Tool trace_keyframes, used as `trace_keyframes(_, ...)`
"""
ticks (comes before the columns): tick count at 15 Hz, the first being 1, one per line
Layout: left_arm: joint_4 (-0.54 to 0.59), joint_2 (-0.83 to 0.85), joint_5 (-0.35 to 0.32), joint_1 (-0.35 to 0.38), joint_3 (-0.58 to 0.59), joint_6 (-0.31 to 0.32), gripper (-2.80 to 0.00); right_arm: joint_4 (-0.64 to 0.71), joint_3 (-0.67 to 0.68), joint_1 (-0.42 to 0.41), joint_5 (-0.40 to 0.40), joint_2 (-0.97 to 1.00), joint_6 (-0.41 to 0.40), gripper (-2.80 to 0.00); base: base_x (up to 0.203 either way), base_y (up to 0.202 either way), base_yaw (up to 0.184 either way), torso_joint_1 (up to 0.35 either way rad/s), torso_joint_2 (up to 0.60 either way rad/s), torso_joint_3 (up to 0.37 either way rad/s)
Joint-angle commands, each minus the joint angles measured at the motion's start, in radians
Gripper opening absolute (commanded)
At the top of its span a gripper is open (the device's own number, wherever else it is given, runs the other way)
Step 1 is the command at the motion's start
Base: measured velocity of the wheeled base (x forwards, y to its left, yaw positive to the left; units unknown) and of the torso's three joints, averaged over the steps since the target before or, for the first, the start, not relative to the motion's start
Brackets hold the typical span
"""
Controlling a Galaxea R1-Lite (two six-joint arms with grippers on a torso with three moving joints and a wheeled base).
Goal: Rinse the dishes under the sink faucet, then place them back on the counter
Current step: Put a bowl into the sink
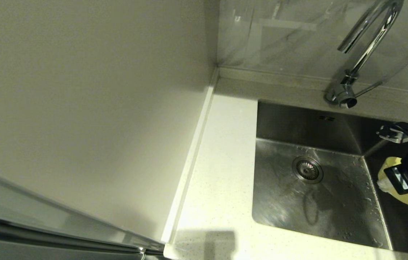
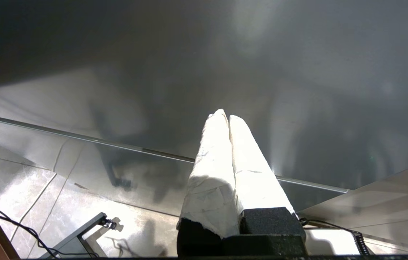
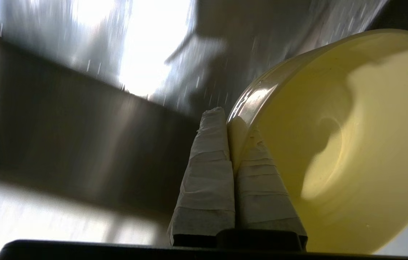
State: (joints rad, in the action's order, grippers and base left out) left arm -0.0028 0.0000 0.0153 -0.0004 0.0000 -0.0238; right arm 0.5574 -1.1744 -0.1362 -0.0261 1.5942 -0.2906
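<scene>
now | right tool (image 3: 230, 119) pinching yellow bowl (image 3: 341, 144) rim at sink (image 1: 334, 119) right wall | left tool (image 2: 228, 117) pressed together

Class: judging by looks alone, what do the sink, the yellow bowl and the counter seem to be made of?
Sink: brushed stainless steel, going by its grey sheen and streaky reflections.
Yellow bowl, pinched at its rim by the right end effector: probably plastic, smooth and glossy with soft highlights.
Counter: likely stone or composite, white with fine speckles.
</scene>
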Motion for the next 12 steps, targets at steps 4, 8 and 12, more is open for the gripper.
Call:
trace_keyframes(4, 0.000, -0.003, 0.000, 0.000, 0.000, -0.001, -2.80, -0.507, 0.106, 0.012, 0.011, 0.178, -0.010, -2.80, 0.000, 0.000, 0.000, 0.000, 0.00, 0.000)
trace_keyframes(8, 0.000, -0.003, 0.001, -0.001, 0.000, -0.001, -2.80, -0.686, 0.124, 0.023, 0.070, 0.335, -0.019, -2.80, 0.000, 0.000, 0.000, 0.000, 0.00, 0.000)
trace_keyframes(12, 0.000, -0.003, 0.000, 0.000, 0.000, -0.001, -2.80, -0.718, 0.000, 0.048, 0.118, 0.498, -0.013, -2.80, 0.000, 0.000, 0.000, 0.000, 0.00, 0.000)
